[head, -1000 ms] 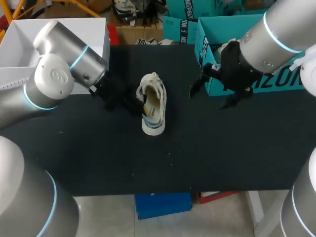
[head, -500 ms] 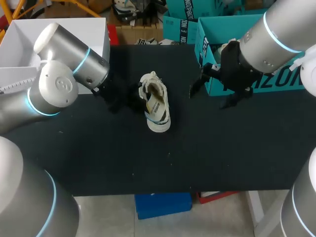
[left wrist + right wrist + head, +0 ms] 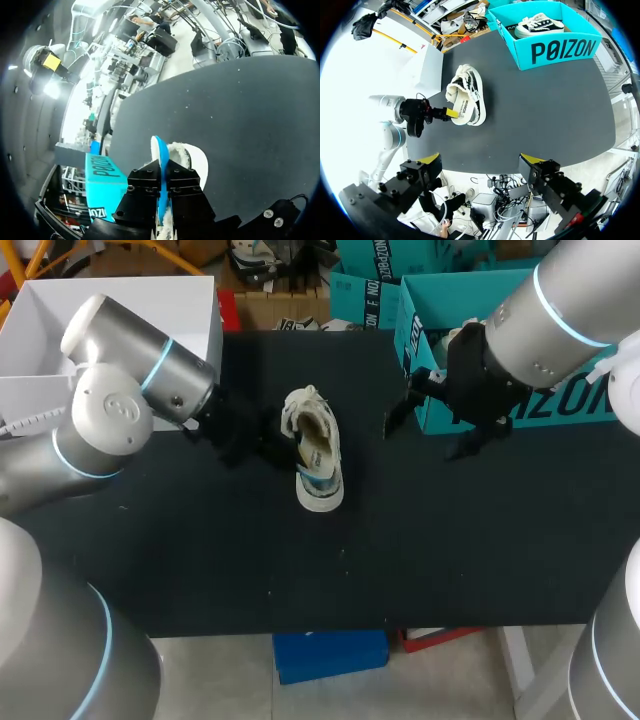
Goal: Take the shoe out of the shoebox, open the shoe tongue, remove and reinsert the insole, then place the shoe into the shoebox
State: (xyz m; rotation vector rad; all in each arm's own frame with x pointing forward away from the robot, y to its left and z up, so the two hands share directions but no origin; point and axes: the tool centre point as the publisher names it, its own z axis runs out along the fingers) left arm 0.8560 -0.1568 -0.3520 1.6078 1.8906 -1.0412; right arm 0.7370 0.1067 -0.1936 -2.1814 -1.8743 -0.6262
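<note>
A white shoe [image 3: 314,448] lies on the black table, heel toward the front edge, opening up. My left gripper [image 3: 277,447] is at the shoe's left side. In the left wrist view it [image 3: 161,174] is shut on the thin blue edge of the insole [image 3: 160,155], which stands up out of the fuzzy white shoe [image 3: 187,155]. From the right wrist view the shoe [image 3: 466,100] and the left gripper's yellow tip [image 3: 451,113] are far ahead. My right gripper [image 3: 430,435] hangs open above the table beside the teal shoebox [image 3: 410,335], holding nothing.
The teal shoebox [image 3: 555,50] at the back right holds another shoe [image 3: 535,25]. A white open box [image 3: 110,320] stands at the back left, behind my left arm. Bare black table lies in front of the shoe.
The left arm shifted and the shoe's heel swung slightly to the right. The right arm has kept still.
</note>
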